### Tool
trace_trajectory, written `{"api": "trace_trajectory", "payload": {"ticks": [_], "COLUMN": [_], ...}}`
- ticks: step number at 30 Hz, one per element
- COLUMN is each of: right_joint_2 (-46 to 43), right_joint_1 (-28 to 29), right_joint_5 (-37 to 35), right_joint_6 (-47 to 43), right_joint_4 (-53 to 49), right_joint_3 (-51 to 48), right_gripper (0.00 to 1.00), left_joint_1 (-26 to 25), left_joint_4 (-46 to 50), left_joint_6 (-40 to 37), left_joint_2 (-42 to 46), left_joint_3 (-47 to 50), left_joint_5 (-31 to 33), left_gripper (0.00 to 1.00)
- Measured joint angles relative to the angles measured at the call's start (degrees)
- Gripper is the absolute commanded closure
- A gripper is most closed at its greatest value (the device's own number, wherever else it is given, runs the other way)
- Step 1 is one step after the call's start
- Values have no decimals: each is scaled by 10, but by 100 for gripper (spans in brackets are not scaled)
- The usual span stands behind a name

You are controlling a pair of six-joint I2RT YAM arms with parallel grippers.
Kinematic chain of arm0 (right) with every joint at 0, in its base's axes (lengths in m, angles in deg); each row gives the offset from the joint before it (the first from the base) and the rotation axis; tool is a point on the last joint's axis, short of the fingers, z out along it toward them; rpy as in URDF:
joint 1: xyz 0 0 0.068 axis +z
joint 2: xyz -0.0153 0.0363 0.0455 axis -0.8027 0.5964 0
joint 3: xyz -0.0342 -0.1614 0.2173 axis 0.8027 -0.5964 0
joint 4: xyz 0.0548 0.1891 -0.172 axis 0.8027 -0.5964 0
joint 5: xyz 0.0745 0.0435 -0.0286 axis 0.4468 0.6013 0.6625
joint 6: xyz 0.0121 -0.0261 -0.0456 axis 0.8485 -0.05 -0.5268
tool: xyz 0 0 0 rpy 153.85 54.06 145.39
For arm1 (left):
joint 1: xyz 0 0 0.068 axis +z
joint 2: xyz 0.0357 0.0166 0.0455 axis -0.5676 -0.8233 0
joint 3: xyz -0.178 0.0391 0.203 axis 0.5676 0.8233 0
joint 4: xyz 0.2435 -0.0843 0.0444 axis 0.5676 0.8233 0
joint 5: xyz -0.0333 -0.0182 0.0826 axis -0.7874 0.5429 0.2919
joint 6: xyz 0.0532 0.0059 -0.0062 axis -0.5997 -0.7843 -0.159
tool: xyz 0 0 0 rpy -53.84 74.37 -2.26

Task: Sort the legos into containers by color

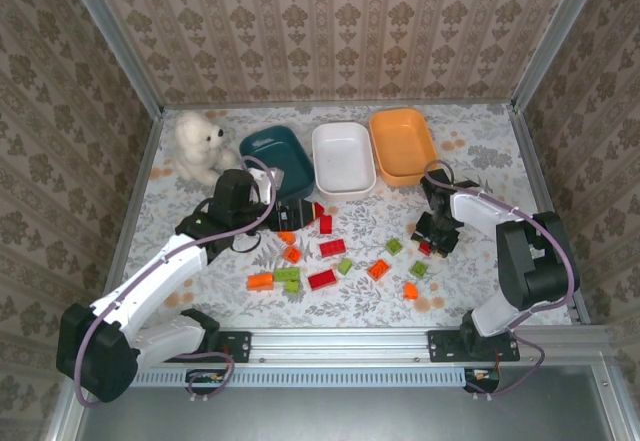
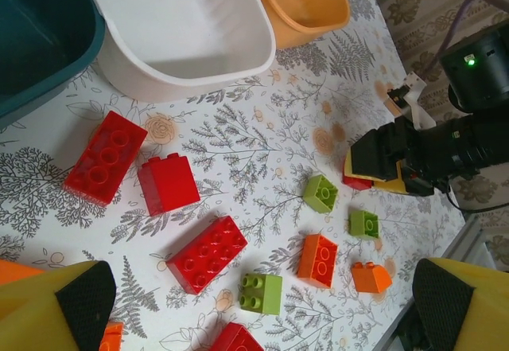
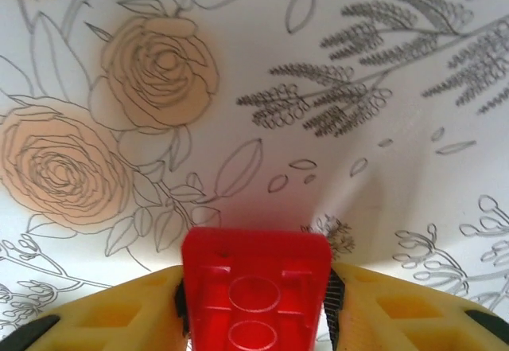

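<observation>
**Top view.** Three containers stand in a row along the bench's far edge: teal container [image 1: 280, 149], white container [image 1: 343, 156], orange container [image 1: 402, 141]. All look empty, so I judge the sorting barely begun. A white plush bear [image 1: 200, 144] sits toward the far left corner, just beside the teal container. The legos [image 1: 322, 279] lie loose mid-bench, toward the near edge. The left arm bends sharply at the elbow, out to the left of its base at the near edge. Its left pincer [image 1: 308, 209] is over the far fringe of the scatter. The right arm is folded tight with the forearm doubled back. Its right pincer [image 1: 433, 243] points down near the right side of the scatter.

**Left wrist view.** The yellow fingers [image 2: 56, 307] sit at the bottom corners, spread wide, with nothing held between them. Red, green and orange bricks lie on the bench below. It reads as a hover while choosing a target.

**Right wrist view.** The right pincer is clamped on a red lego [image 3: 254, 263] by its two sides, studs toward the camera, low over the flowered bench. I cannot tell whether the brick touches the surface. The side grip likely keeps it square for release. Nothing here shows which container takes red.
</observation>
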Motion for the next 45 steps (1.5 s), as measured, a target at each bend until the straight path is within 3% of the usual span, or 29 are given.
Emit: {"api": "trace_trajectory", "payload": {"ticks": [3, 9, 16, 29, 36, 38, 40, 45], "right_joint_2": [2, -16, -9, 329, 449, 472, 485, 495], "right_joint_1": [0, 21, 37, -8, -28, -30, -30, -30], "right_joint_5": [0, -35, -77, -54, -28, -21, -16, -10], "right_joint_6": [-4, -29, -87, -141, -150, -149, -152, -152], "right_joint_4": [3, -24, -47, -84, -129, -142, -150, -169], "right_joint_3": [3, 53, 261, 588, 708, 733, 747, 769], "right_gripper": [72, 71, 71, 69, 66, 61, 49, 38], "left_joint_1": [0, 0, 12, 31, 31, 31, 31, 31], "left_joint_4": [0, 5, 4, 9, 6, 5, 3, 8], "left_joint_6": [0, 9, 42, 75, 84, 86, 86, 90], "left_joint_2": [0, 5, 15, -13, -11, -11, -10, -4], "left_joint_3": [0, -1, -13, -45, -46, -50, -55, -62], "left_joint_5": [1, 22, 71, 103, 122, 129, 134, 147], "left_gripper": [1, 1, 0, 1, 1, 1, 1, 0]}}
